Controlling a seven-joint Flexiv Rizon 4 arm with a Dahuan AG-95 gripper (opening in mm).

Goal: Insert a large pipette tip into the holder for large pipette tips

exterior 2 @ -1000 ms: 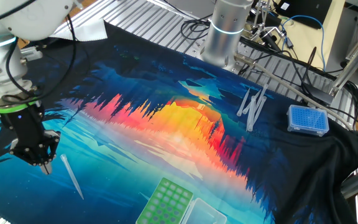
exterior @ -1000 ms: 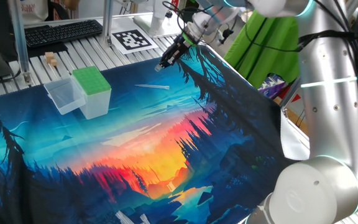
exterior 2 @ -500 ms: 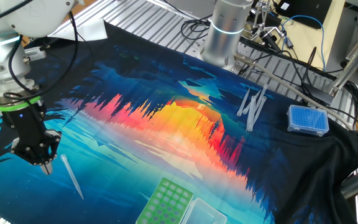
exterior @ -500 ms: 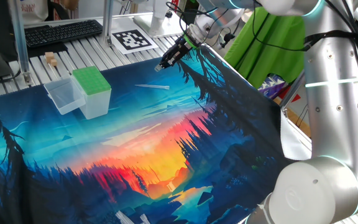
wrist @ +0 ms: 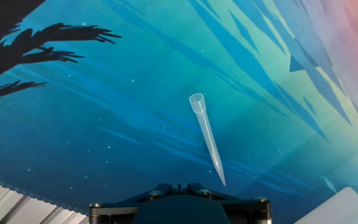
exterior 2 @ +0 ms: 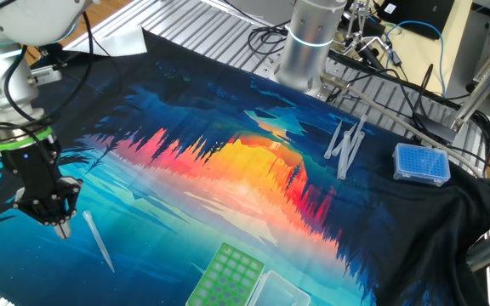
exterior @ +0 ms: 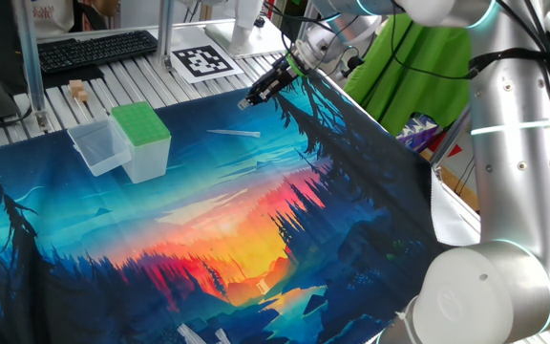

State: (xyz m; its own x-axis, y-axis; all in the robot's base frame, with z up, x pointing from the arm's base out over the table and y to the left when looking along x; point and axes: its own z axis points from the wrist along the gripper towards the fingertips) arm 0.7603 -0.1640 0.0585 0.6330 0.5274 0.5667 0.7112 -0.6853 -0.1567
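Observation:
A large pipette tip [wrist: 207, 138] lies flat on the printed cloth, translucent whitish, wide end up-left and point down-right in the hand view. The same tip [exterior: 234, 133] [exterior 2: 99, 242] also shows in both fixed views. My gripper [exterior: 244, 103] [exterior 2: 62, 228] [wrist: 178, 185] hovers a little above the cloth beside the tip, apart from it, shut with nothing between its fingers. The holder for large pipette tips [exterior: 142, 134] [exterior 2: 227, 277] has a bright green perforated top and stands on the cloth some way from the tip.
A clear plastic tub [exterior: 98, 146] sits against the holder. Several more tips [exterior 2: 344, 146] and a blue tip box [exterior 2: 421, 163] lie at the cloth's far side. A keyboard [exterior: 94, 49] and a marker tag [exterior: 203, 62] rest on the slatted table [exterior: 184, 84].
The gripper has stayed in place, still hovering shut beside the tip. The tip and holder have not moved.

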